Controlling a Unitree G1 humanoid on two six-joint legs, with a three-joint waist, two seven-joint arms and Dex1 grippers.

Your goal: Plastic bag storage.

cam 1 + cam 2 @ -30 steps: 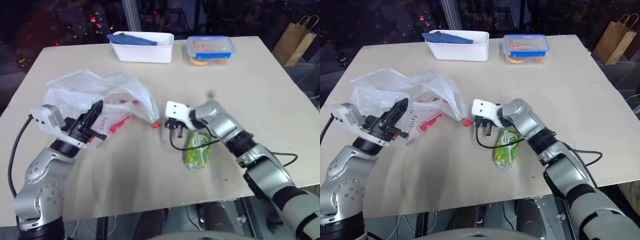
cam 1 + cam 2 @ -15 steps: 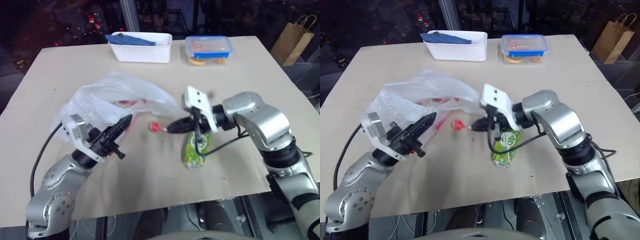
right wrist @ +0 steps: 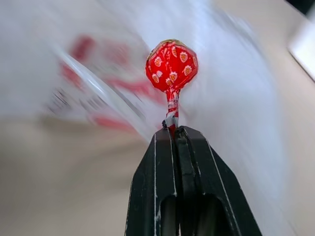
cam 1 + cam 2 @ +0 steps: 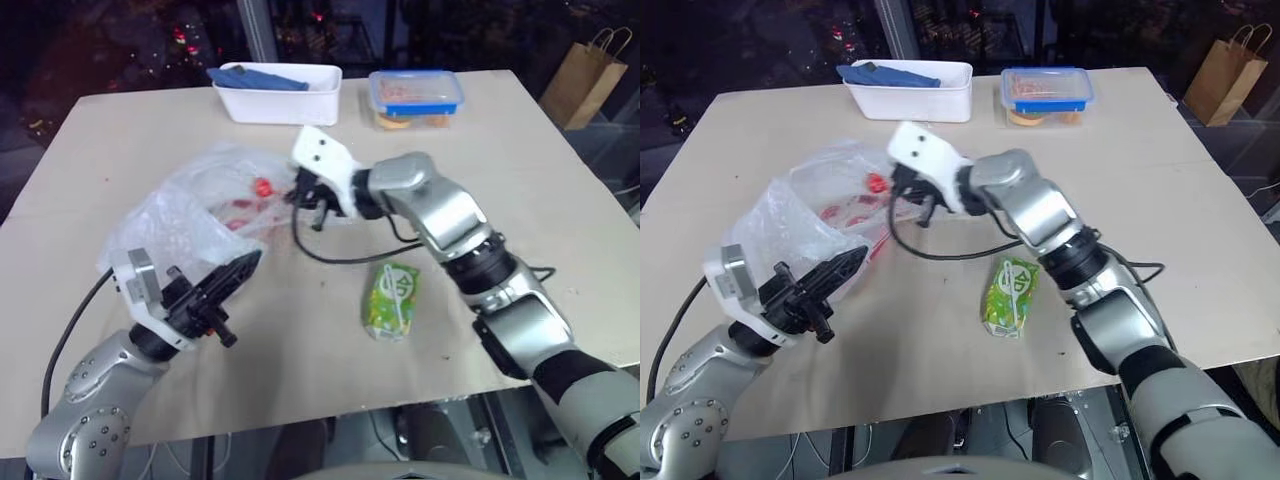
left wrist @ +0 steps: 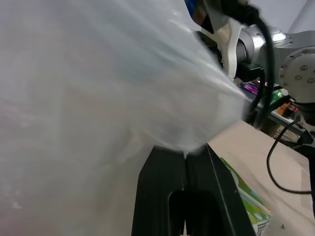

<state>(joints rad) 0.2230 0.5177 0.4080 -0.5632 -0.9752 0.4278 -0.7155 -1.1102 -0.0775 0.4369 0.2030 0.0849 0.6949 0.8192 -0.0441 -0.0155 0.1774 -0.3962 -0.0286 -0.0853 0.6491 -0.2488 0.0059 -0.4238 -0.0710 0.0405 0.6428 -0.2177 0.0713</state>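
The plastic bag [image 4: 185,210], thin, translucent white with red print, lies crumpled on the left half of the table. My left gripper [image 4: 250,262] is at the bag's near edge and shut on a pinch of its film [image 5: 185,150]. My right gripper [image 4: 295,192] reaches in from the right to the bag's raised far side. It is shut on the stick of a red strawberry-print lollipop [image 3: 171,66], whose head [image 4: 262,187] hangs against the bag film. Whether the lollipop is inside the bag's mouth I cannot tell.
A green drink carton [image 4: 390,298] lies on the table [image 4: 520,190] right of centre. At the far edge stand a white tub [image 4: 280,98] with a blue cloth and a clear box with a blue lid [image 4: 420,95]. A brown paper bag [image 4: 590,75] stands beyond the far right corner.
My right gripper has risen and swung left with the lollipop, from beside the drink carton to the bag's far side. My left gripper has drawn the bag edge back and slightly right.
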